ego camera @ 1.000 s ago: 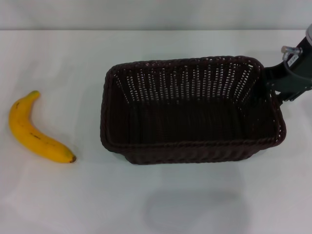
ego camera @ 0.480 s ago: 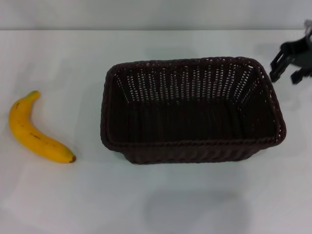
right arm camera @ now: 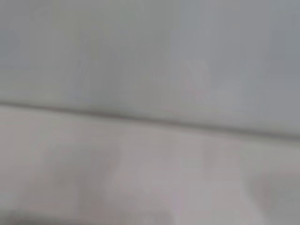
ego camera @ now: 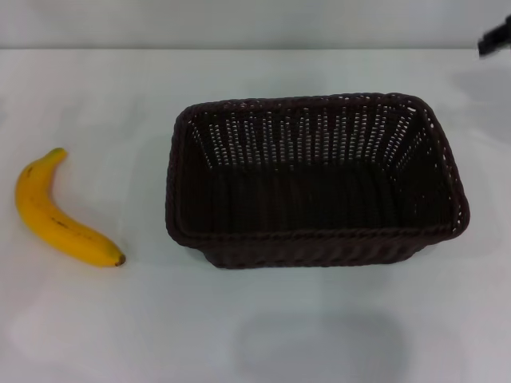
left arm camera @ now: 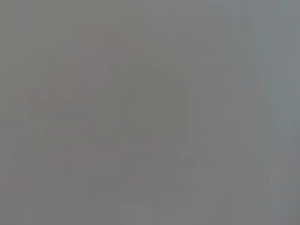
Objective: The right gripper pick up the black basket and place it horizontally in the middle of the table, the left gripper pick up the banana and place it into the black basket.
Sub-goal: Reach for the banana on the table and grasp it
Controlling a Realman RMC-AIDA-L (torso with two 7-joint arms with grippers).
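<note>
Your right gripper (ego camera: 495, 38) sits at the table's (ego camera: 120, 88) far right corner, apart from the black basket (ego camera: 315, 239); its finger state can't be told.

Robot body: one small dark fragment visible.

In the head view a single part of the robot shows, the right gripper (ego camera: 495, 38), at the far right edge near the table's back border. It appears as a small black, angular shape with hard straight edges, blurred, cut off by the picture's margin. Its surface reads as uniformly dark and matte. Cables, screws, markings and lights cannot be made out on it. Both wrist views show only featureless grey and whitish surfaces, with no identifiable robot part in either.
</note>
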